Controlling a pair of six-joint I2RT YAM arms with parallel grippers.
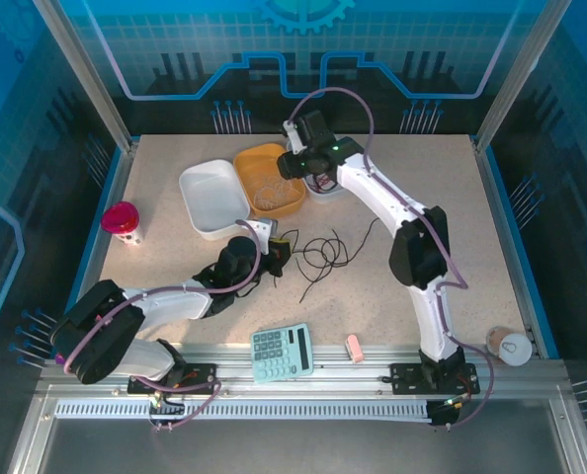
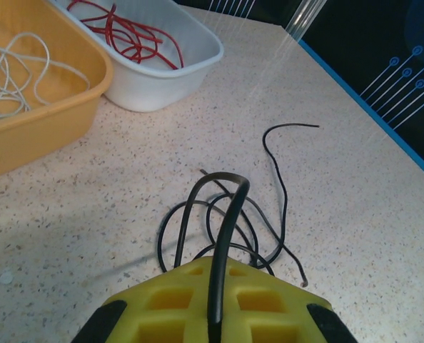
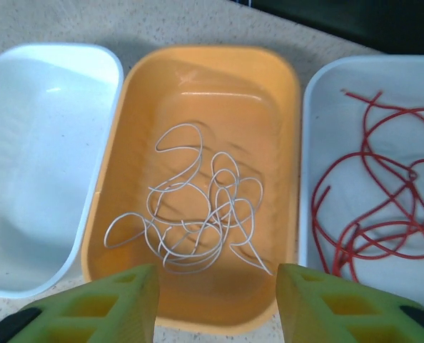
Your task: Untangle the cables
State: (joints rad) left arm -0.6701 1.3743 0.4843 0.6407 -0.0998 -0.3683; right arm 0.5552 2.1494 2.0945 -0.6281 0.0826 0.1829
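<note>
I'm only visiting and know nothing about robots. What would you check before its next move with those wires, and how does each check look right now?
1. Left gripper gripping the black cables: ok, one strand runs between its closed pads.
2. Black cables untangled: not ok, the loops overlap on the table.
3. Right gripper free: ok, open and empty above the orange tray.
4. Whitish cable sorted: ok, it lies inside the orange tray.
5. Red cables sorted: ok, in their white tray.
6. Empty white tray ready: ok, nothing in it.
</note>
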